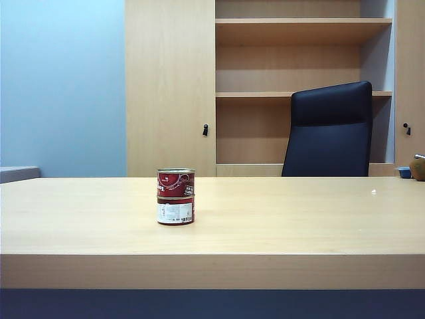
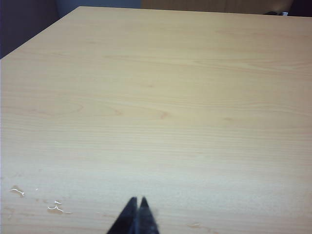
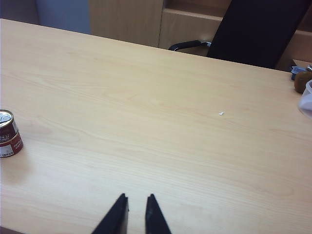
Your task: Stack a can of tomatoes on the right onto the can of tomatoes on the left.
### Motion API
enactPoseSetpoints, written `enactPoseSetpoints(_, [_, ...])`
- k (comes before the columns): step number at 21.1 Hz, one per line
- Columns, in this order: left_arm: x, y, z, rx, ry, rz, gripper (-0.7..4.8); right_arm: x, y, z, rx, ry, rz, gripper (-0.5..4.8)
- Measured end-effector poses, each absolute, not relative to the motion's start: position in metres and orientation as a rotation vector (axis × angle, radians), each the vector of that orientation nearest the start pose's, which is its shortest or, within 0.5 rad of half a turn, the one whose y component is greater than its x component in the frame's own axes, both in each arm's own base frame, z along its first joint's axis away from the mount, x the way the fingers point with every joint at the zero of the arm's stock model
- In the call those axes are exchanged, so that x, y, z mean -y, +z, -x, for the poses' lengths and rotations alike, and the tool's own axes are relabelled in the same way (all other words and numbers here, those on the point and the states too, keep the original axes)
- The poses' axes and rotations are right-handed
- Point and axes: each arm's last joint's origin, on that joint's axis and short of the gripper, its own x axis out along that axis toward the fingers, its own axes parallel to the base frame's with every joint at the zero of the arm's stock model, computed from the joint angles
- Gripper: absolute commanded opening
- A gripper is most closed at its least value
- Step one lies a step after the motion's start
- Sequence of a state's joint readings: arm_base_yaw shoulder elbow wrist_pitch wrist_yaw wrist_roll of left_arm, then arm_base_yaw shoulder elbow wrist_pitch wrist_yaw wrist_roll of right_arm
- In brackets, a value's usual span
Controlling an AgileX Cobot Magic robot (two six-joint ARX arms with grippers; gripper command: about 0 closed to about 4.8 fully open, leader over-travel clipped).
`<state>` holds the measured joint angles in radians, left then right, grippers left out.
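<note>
on the left of the table (image 1: 299,219) the two cans are already stacked: the top can (image 1: 176,181) sits square on the bottom can (image 1: 175,211), both upright, red labels facing the camera, a white patch low on the bottom one. no arm shows in the exterior view. the left gripper (image 2: 137,201) hangs over bare wood near the table's front, its two dark tips pressed together, nothing between them, a few small white scuffs on the surface beside it. over to the right, the right gripper (image 3: 136,199) hovers above open tabletop too, tips a narrow gap apart, empty, well clear of the stack, which sits at the edge of its wrist view. behind the table stand a black chair (image 1: 330,129) and a wooden shelf unit (image 1: 302,60).
</note>
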<state>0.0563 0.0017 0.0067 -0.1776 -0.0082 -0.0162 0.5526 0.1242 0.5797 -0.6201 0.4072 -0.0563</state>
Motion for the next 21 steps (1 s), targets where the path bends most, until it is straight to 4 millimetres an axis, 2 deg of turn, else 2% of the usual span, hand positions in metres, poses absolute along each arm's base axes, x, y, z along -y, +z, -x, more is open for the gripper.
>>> enactPoseSetpoints(8, [-0.006,0.149,-0.096,-0.172,0.066,0.02,-0.04,-0.013,0.283,-0.044,-0.138,0.137,0.145,0.59])
enactPoseSetpoints(12, [-0.006,0.149,-0.096,-0.172,0.066,0.02,-0.04,-0.015,0.279,-0.048,0.016,0.122,0.075,0.58])
enactPoseSetpoints(14, [-0.006,0.149,-0.096,-0.172,0.066,0.02,-0.04,-0.014,0.261,-0.058,0.133,0.068,0.064,0.59])
enactPoseSetpoints(16, [-0.006,0.149,-0.096,-0.173,0.067,0.02,-0.04,-0.011,0.226,-0.077,0.116,0.036,0.1,0.59])
enactPoseSetpoints(21, [-0.006,0.149,-0.096,-0.173,0.067,0.02,-0.04,-0.001,0.199,-0.089,0.087,0.065,0.103,0.59])
